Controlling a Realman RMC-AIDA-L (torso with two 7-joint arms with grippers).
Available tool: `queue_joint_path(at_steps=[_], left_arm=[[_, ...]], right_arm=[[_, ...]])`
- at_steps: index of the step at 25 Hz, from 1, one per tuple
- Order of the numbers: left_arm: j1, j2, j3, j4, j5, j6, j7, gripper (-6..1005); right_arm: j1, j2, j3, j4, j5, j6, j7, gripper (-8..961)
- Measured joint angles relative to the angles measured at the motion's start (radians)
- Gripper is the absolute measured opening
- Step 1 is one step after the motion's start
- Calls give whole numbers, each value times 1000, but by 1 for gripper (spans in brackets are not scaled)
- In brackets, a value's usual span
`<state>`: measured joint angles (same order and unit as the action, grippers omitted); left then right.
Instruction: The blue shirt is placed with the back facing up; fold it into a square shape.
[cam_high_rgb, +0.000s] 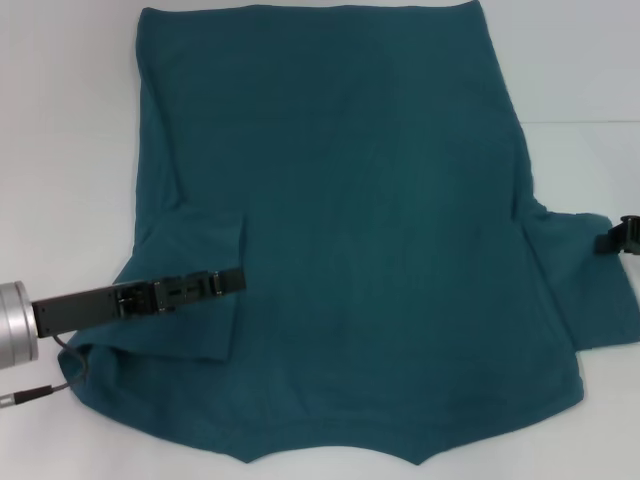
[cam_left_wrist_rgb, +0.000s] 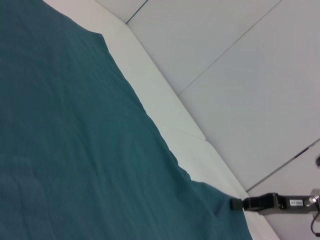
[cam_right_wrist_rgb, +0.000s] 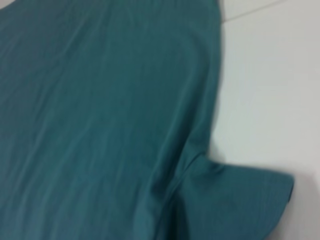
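Note:
The blue shirt (cam_high_rgb: 370, 250) lies spread flat on the white table, plain side up, collar end nearest me. Its left sleeve (cam_high_rgb: 190, 300) is folded inward over the body. My left gripper (cam_high_rgb: 238, 278) reaches in from the left and is open above that sleeve's edge, clear of the cloth. My right gripper (cam_high_rgb: 612, 239) is at the outer edge of the right sleeve (cam_high_rgb: 590, 290), which lies flat and spread outward. The left wrist view shows the shirt (cam_left_wrist_rgb: 75, 150) and, far off, the right gripper (cam_left_wrist_rgb: 239, 203) at the sleeve's tip. The right wrist view shows the shirt's side and right sleeve (cam_right_wrist_rgb: 235, 205).
The white table (cam_high_rgb: 60, 120) surrounds the shirt on the left, right and far side. A grey cable (cam_high_rgb: 70, 368) hangs by my left wrist near the table's front left. Pale floor panels (cam_left_wrist_rgb: 240, 75) lie beyond the table edge.

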<state>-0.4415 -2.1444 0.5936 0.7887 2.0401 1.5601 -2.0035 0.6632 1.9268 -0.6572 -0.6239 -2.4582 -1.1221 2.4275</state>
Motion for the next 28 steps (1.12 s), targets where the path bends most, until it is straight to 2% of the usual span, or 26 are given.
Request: queue_joint_path(at_steps=[1, 6, 15, 24, 28], left_arm=[[1, 0, 0, 0, 0, 0, 0, 935], [4, 0, 0, 2, 0, 0, -6, 935], [4, 0, -1, 1, 0, -10, -6, 934], [6, -2, -3, 0, 0, -17, -6, 934], [6, -3, -3, 0, -1, -22, -6, 935]], right_arm=[[0, 2, -11, -10, -9, 11, -4, 11], [20, 7, -51, -43, -88, 44, -5, 20], [70, 14, -54, -70, -241, 65, 15, 36], [112, 10, -55, -83, -289, 78, 31, 53], [141, 16, -56, -88, -346, 76, 38, 60]])
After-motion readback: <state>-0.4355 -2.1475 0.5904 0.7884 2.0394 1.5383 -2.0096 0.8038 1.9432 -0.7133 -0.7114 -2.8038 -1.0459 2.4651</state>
